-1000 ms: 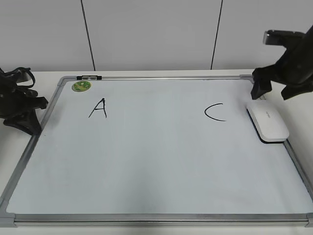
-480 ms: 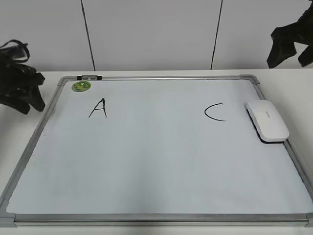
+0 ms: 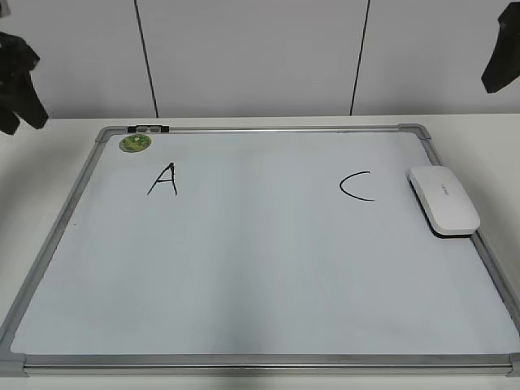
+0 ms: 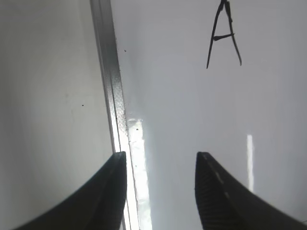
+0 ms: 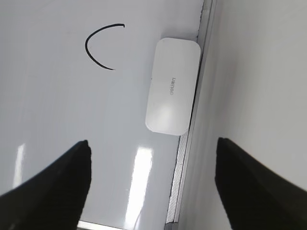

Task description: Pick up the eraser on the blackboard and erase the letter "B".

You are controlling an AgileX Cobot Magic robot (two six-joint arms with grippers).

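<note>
The white eraser lies flat at the right edge of the blackboard, just right of a black "C". A black "A" is at the upper left. No letter "B" shows on the board; the space between "A" and "C" is blank. My left gripper hangs high at the far left, open and empty. My right gripper hangs high at the far right, open and empty. In the right wrist view, the open jaws are well above the eraser. The left jaws are well above the table.
A small round green magnet sits at the board's top left corner, beside a dark clip on the frame. The board lies on a white table with a grey panelled wall behind.
Both arms have risen and drawn outward, away from the board. The right gripper left the spot just above the eraser. The eraser has not moved.
</note>
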